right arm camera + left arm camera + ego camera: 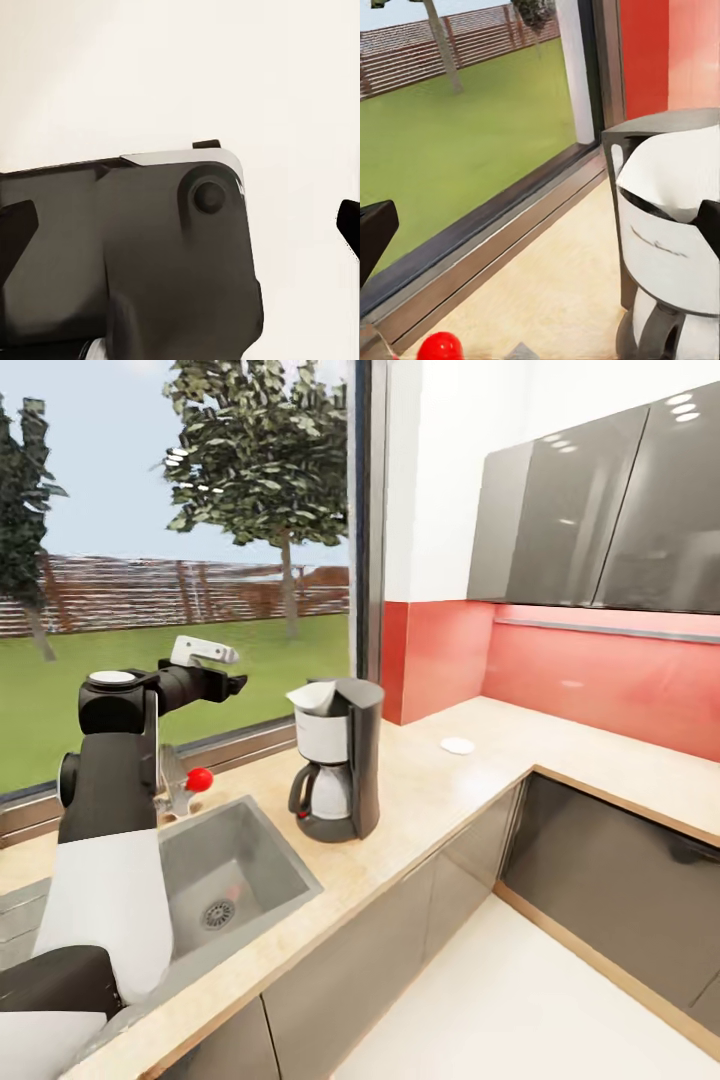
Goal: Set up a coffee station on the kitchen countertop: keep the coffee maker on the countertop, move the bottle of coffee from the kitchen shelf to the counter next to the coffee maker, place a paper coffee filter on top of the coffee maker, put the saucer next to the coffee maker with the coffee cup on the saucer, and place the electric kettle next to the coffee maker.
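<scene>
Coffee maker (pixel 336 760) stands on the desk (pixel 430 800), just beside the sink's (pixel 225 860) right rim, near the window (pixel 180 560) edge. White paper filter (pixel 312 698) sits in its top, one flap standing up; seen also in the left wrist view (pixel 675 176). White carafe (pixel 328 792) in place under the housing, dark handle toward the sink.

Saucer (pixel 457 745) lies flat on the desk toward the back corner, near the red backsplash (pixel 600 680), well apart from the coffee maker.

Left pincer (pixel 232 682) is raised over the sink's far rim, pointing at the coffee maker, holding nothing; fingers spread wide.

Right pincer: dark fingertips at both picture edges of the right wrist view, wide apart, nothing between; a dark robot part (pixel 150 255) lies beyond them.

Red tap knob (pixel 199 779) behind the sink.
</scene>
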You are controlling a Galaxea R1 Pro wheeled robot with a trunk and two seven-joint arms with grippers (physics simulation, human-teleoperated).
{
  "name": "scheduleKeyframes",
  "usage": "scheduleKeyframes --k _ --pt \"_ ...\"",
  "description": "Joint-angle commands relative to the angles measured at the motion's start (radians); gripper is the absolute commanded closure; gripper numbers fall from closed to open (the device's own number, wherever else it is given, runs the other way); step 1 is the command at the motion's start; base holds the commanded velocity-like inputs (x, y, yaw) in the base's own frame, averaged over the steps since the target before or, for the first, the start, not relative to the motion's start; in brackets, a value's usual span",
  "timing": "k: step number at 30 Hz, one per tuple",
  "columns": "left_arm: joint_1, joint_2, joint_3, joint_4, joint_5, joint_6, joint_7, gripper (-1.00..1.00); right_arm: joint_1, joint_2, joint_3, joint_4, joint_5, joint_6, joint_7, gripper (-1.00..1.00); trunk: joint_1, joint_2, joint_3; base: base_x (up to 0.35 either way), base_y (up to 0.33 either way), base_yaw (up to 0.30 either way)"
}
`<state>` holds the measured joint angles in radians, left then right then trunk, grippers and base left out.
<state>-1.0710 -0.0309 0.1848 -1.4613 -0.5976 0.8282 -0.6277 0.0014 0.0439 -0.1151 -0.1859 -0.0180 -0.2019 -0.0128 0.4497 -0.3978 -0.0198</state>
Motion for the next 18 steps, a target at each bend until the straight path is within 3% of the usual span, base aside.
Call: scheduleKeyframes --k 1,12,18 --pt "-0.001 -0.001 0.002 -0.001 -0.01 0.002 -0.01 -1.0 0.0 0.001 -0.005 -0.001 -0.002 -0.002 0.0 -1.0 0.0 -0.002 -0.002 -0.2 -0.186 0.158" --pt "-0.001 -0.001 0.002 -0.002 -0.01 0.002 -0.013 -1.0 0.0 -0.001 -0.003 -0.001 0.0 -0.004 0.002 -1.0 0.0 -0.002 -0.002 -0.21 -0.171 0.029" --pt "0.002 0.0 0.002 -0.002 -0.01 0.002 -0.017 -1.0 0.0 -0.001 -0.003 -0.001 0.0 -0.004 0.002 -1.0 0.0 -0.002 -0.002 -0.053 -0.031 0.0"
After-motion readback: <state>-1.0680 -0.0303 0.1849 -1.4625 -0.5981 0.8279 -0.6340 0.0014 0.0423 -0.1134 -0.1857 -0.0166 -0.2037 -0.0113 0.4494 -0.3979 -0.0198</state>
